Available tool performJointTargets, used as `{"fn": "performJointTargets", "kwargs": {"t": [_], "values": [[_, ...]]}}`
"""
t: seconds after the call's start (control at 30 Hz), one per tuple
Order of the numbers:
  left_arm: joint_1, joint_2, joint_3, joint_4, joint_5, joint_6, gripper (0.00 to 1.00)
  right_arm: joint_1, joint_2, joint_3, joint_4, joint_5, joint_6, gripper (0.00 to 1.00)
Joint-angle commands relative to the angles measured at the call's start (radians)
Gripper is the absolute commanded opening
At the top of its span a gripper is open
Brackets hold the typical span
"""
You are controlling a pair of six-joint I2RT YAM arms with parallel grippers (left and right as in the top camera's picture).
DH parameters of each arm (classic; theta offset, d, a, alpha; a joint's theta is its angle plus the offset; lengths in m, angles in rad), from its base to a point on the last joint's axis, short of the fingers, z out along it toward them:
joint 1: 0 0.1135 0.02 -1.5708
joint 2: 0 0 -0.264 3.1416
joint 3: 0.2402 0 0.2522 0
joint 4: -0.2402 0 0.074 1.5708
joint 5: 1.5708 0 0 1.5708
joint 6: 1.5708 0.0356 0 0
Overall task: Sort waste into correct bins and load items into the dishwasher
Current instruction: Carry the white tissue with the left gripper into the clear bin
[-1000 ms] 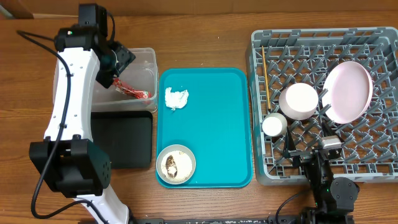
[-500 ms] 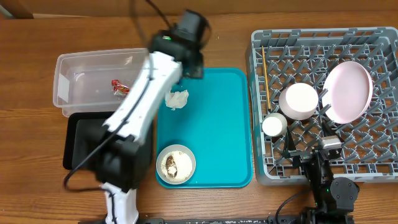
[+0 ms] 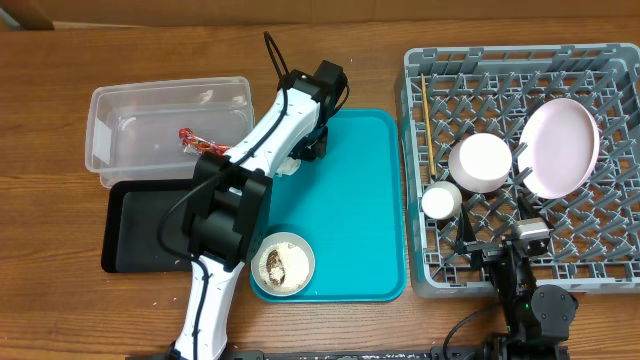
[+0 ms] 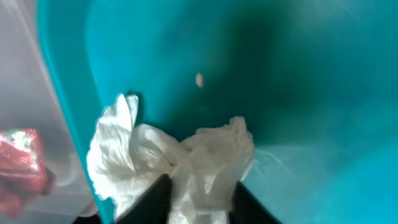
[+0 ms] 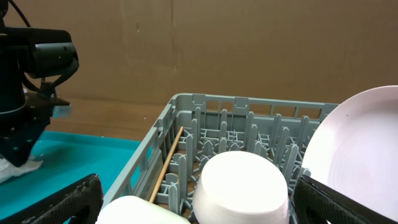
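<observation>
My left gripper (image 3: 305,150) is down on the teal tray's far left corner, shut on the crumpled white tissue (image 4: 186,155), which bulges between its dark fingers (image 4: 155,202). The red-and-silver wrapper (image 3: 197,142) lies inside the clear tub (image 3: 120,105); the black tray (image 3: 140,240) sits in front of it. Food scraps (image 3: 275,265) fill the grey-rimmed bowl (image 3: 296,247) on the tray's near left. The grey dish rack (image 3: 420,70) holds the pink plate (image 3: 560,145), white bowl (image 3: 481,162), white cup (image 3: 441,201) and chopsticks (image 3: 426,120). My right gripper (image 5: 199,199) stands open at the rack's near edge.
The flat teal tray (image 3: 360,200) lies between the bins and the rack. A single food crumb (image 4: 199,79) rests on it beyond the tissue. The left arm stretches over the black tray and the teal tray's left edge.
My left arm swung from the clear tub, where the wrapper stayed, across to the tissue on the teal tray and came down with its jaws closing on it. The right arm has not moved.
</observation>
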Motion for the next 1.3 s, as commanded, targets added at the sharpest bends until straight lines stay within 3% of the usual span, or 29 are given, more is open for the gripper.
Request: {"fn": "performJointTargets", "kwargs": {"t": [0.0, 0.3, 0.47, 0.67, 0.77, 0.97, 1.07, 1.27], "values": [[0.003, 0.013, 0.006, -0.034, 0.053, 0.028, 0.04, 0.0, -0.006, -0.01, 0.006, 0.0, 0.01, 1.0], [0.062, -0.152, 0.246, -0.223, 0.045, -0.077, 0.04, 0.0, -0.006, -0.01, 0.006, 0.0, 0.01, 1.0], [0.175, -0.258, 0.26, -0.214, 0.009, -0.122, 0.04, 0.0, -0.006, -0.01, 0.006, 0.0, 0.01, 1.0], [0.331, -0.228, 0.245, -0.188, 0.011, -0.122, 0.04, 0.0, -0.006, -0.01, 0.006, 0.0, 0.01, 1.0], [0.383, -0.211, 0.245, -0.172, 0.085, -0.079, 0.13, 0.0, -0.006, -0.01, 0.006, 0.0, 0.01, 1.0], [0.396, -0.249, 0.271, -0.242, 0.179, -0.077, 0.53, 0.0, -0.006, -0.01, 0.006, 0.0, 0.01, 1.0], [0.365, -0.29, 0.276, -0.299, 0.182, -0.078, 0.56, 0.0, -0.006, -0.01, 0.006, 0.0, 0.01, 1.0], [0.22, -0.336, 0.274, -0.448, 0.163, -0.083, 0.52, 0.0, -0.006, -0.01, 0.006, 0.0, 0.01, 1.0]]}}
